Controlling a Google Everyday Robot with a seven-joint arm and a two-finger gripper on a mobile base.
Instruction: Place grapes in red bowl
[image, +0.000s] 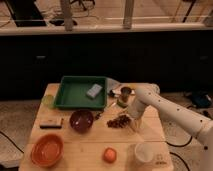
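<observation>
One small bunch of dark grapes lies on the wooden table, between a dark maroon bowl on its left and the gripper just to its right. The gripper points down at the tabletop, jaws spread and holding nothing. An orange fruit and a white cup sit nearer the front edge. The red-orange bowl stands well apart at the front left corner, and a green tray lies behind.

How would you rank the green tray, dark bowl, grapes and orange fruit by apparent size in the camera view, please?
1. green tray
2. dark bowl
3. grapes and orange fruit: alike, fruit nearer the camera, so unranked.
The gripper hangs just to the right of the grapes.
</observation>
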